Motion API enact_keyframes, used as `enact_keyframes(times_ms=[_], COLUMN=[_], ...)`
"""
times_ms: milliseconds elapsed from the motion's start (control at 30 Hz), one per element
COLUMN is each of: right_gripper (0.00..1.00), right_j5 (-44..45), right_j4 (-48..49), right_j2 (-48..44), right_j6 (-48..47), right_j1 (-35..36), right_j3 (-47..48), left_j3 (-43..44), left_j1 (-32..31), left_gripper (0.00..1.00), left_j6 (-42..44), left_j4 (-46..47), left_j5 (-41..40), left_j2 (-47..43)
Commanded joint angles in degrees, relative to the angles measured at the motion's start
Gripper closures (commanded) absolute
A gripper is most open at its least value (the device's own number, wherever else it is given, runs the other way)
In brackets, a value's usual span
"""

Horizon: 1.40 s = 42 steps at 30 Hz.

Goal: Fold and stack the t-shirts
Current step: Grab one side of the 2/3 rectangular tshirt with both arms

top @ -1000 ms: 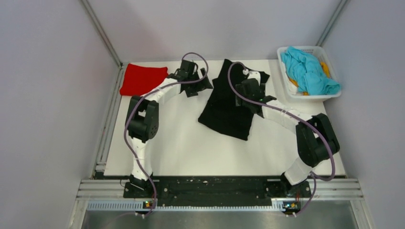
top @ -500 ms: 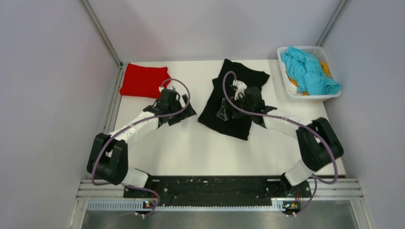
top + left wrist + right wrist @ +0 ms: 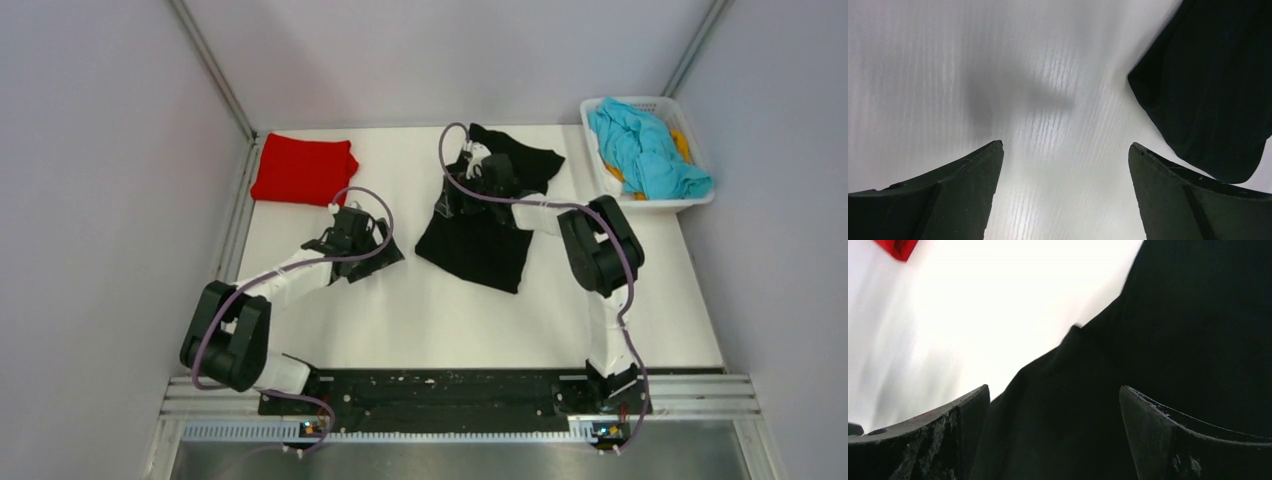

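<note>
1. Black t-shirt: its left edge is found directly under the right gripper. The fingers are held wide apart with nothing pinched, and dark cloth fills the gap beneath them.
2. The left gripper is likewise spread and empty, and is held above the bare white table. A rounded corner of the black shirt is seen at the right of that wrist view, clear of the fingers.
3. Only close detail is given by the wrist views: dark cloth against white, and in the right wrist view a scrap of the red t-shirt at the upper left corner.
4. The layout is supplied by the overhead view alone. The right arm is reached across to the far middle of the table, and the left arm is stretched over the open surface to the left of the black shirt.
5. A white basket is seen at the far right corner, on the table. A crumpled teal garment is piled in it, and a bit of orange-yellow cloth shows beside that.
6. The black t-shirt is laid aslant at the far middle of the table. It is flattened but uneven, narrower at the far end and broader toward the arms.
7. The red t-shirt is folded into a tidy rectangle at the far left corner, well apart from the black one.
</note>
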Motion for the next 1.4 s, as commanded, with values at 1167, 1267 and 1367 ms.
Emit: enact_keyframes(times_ms=[1167,1267,1367], right_gripper=[0.07,0.1,0.12], right_j5=[24.08,27.94,29.67], right_j4=[-23.27,-27.15,-28.07], right_j2=[-52.47,-46.41,-40.92], right_j6=[-3.49,-4.04,-6.04], right_j1=[14.04,16.19,17.01], right_j3=[-39.29,-35.2,-32.6], left_j3=[14.15,12.48,11.63], left_j1=[-0.92,0.42,1.26], left_gripper=[1.0,1.0,1.0], left_j6=[-1.45,-1.06,-0.51], left_j4=[7.37,7.24,7.41], left_j5=[16.68,16.68,16.93], left_j2=[25.21,24.1,23.43])
